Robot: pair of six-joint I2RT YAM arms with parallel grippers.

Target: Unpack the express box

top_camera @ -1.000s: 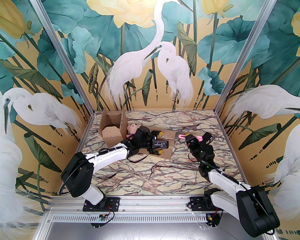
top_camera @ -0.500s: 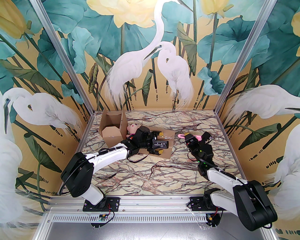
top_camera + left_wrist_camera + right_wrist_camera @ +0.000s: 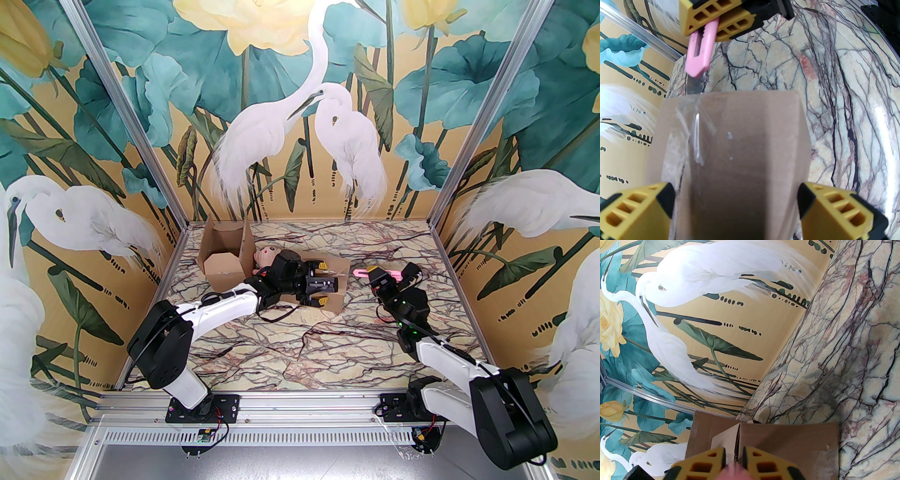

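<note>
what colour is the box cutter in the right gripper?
Pink body, bare metal blade; the box cutter shows best in the left wrist view.

Left end effector [image 3: 323, 285] spread, right [image 3: 373, 271] clamped.

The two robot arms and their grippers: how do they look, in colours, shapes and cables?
Both the left arm and the right arm have white link shells, black joint housings and thin black cables. Small green lights glow on the right arm. The left gripper and the right gripper have black bodies and yellow, wedge-shaped fingers with hollow cells.
</note>
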